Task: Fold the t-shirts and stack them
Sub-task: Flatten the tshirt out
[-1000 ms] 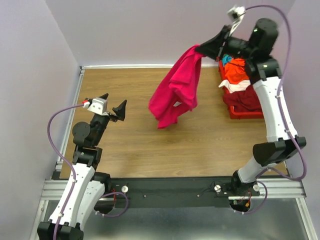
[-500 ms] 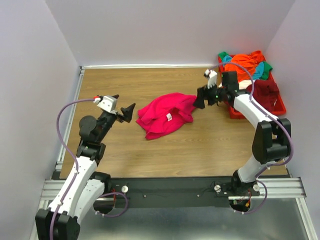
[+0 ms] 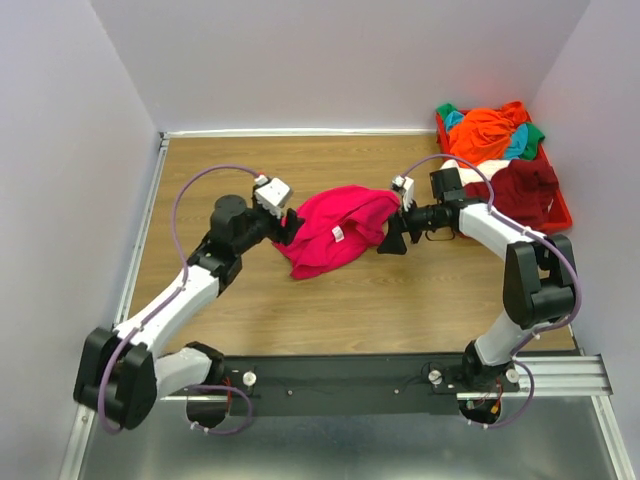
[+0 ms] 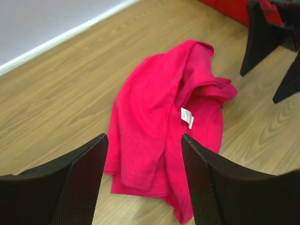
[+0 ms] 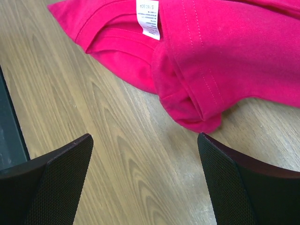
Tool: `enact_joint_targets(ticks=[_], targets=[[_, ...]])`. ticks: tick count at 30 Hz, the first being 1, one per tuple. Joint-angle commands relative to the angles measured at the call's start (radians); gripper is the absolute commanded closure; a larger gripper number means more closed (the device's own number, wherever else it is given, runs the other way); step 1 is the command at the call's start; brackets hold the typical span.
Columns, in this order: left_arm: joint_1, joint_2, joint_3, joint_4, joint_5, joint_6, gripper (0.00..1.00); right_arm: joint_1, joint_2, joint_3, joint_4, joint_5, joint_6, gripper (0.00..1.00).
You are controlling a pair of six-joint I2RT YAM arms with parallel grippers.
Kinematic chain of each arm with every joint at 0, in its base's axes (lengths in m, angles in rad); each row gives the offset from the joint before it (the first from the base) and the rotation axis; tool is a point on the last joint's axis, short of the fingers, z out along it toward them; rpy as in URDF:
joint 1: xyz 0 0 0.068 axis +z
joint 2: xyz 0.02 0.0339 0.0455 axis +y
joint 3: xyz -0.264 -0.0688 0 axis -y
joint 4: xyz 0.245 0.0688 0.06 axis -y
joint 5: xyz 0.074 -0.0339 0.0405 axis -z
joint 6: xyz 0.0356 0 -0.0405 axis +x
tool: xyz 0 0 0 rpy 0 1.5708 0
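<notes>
A magenta t-shirt lies crumpled in the middle of the wooden table, its white label facing up. My left gripper hovers open at the shirt's left edge; in the left wrist view the cloth shows between the fingers, not pinched. My right gripper stands open at the shirt's right edge; in the right wrist view bare wood lies between its fingers, just short of a rolled fold. Orange, maroon, teal and green t-shirts are heaped in a bin.
The red plastic bin stands at the table's far right corner by the wall. A white rail runs along the table's left edge. The black base bar crosses the near edge.
My right gripper let go of the magenta shirt, which dropped from hanging in the air to a crumpled heap on the table. The right arm came down beside it; the left arm reached in to its left edge.
</notes>
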Motion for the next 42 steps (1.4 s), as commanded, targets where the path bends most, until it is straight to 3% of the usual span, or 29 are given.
enact_joint_targets(ticks=[1, 13, 22, 36, 39, 42], targets=[[-0.064, 0.111, 0.053, -0.093, -0.041, 0.119, 0.28, 0.002, 0.019, 0.008, -0.008, -0.024, 0.012, 0.02], [-0.175, 0.326, 0.165, -0.111, -0.213, 0.31, 0.31, 0.01, 0.032, 0.03, 0.047, 0.121, 0.147, 0.02], [-0.216, 0.53, 0.291, -0.216, -0.248, 0.379, 0.5, 0.015, 0.042, 0.044, 0.065, 0.182, 0.196, 0.01], [-0.261, 0.626, 0.296, -0.233, -0.397, 0.413, 0.5, 0.045, 0.107, 0.085, 0.067, 0.234, 0.233, 0.18], [-0.261, 0.641, 0.302, -0.233, -0.412, 0.41, 0.54, 0.047, 0.142, 0.113, 0.067, 0.237, 0.252, 0.24], [-0.262, 0.652, 0.311, -0.233, -0.417, 0.405, 0.65, 0.055, 0.189, 0.134, 0.064, 0.225, 0.251, 0.32]])
